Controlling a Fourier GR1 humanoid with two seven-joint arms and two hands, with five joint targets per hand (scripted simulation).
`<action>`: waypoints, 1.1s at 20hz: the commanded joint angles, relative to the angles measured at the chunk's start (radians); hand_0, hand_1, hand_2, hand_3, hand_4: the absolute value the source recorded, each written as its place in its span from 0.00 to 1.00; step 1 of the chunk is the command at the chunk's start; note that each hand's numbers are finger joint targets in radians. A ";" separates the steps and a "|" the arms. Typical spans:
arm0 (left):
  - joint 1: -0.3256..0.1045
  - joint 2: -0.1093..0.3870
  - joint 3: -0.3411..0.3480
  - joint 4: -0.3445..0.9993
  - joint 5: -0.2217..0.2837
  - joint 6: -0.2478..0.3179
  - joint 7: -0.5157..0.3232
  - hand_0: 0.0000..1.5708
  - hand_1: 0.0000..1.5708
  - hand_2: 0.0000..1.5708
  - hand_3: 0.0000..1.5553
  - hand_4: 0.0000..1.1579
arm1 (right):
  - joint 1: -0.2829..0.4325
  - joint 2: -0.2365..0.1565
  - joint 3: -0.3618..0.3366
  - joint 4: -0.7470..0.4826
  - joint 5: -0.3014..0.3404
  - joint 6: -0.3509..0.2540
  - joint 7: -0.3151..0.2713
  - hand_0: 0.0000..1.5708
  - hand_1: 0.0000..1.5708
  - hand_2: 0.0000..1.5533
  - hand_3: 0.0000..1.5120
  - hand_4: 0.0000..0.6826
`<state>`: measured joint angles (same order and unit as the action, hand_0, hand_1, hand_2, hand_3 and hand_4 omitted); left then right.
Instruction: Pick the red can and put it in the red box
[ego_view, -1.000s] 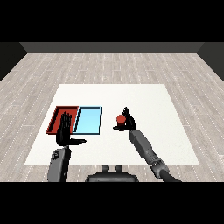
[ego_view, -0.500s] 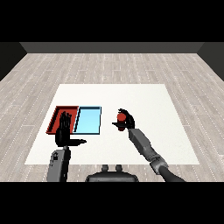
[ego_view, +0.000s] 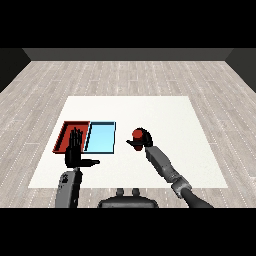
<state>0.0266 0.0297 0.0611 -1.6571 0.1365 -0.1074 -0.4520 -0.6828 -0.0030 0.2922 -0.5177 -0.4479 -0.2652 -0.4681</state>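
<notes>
Change since earlier frames: right hand (ego_view: 143, 140), which had stood with fingers spread beside the red can (ego_view: 137, 134), had closed round it; left hand had kept its place and pose.
Right hand: fingers and thumb were curled round the can, with the can's top showing above and to the left of the black fingers.
Right forearm: grey, it ran from the near right corner of the table (ego_view: 165, 110) up and leftward to the hand.
Red can: it sat in the right hand's grasp, near the middle of the table, just off the right edge of the light blue tray (ego_view: 100, 139) and outside both trays. Whether it rested on the table top or was raised off it could not be told.
Left hand (ego_view: 75, 150): fingers were straight and pointed upward, thumb stuck out to the right, holding nothing; it stood over the near edge of the red tray (ego_view: 66, 133).
Red tray: it lay toward the left edge of the table, its near right part hidden behind the left hand.
Light blue tray: it lay touching the red tray's right side, between that tray and the can.
Table: white, set on a grey plank floor (ego_view: 125, 75).
</notes>
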 joint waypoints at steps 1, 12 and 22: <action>-0.004 -0.011 -0.004 0.053 0.001 -0.012 -0.046 0.00 0.00 0.00 0.00 0.00 | 0.060 -0.001 -0.001 -0.080 0.059 -0.030 0.072 0.97 0.97 0.95 0.94 0.80; -0.030 0.004 0.001 0.012 0.007 0.017 0.030 0.00 0.00 0.00 0.00 0.00 | 0.000 -0.023 -0.015 -0.084 0.034 -0.053 -0.021 0.98 0.98 0.95 0.92 0.85; -0.028 -0.013 -0.047 -0.017 -0.049 0.047 0.056 0.00 0.00 0.00 0.00 0.00 | 0.177 -0.056 0.045 -0.543 0.128 -0.153 0.123 0.96 0.96 0.94 0.91 0.89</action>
<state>0.0100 0.0336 0.0446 -1.6384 0.1218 -0.0987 -0.4431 -0.5812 -0.0532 0.3114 -0.8893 -0.3605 -0.3756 -0.3983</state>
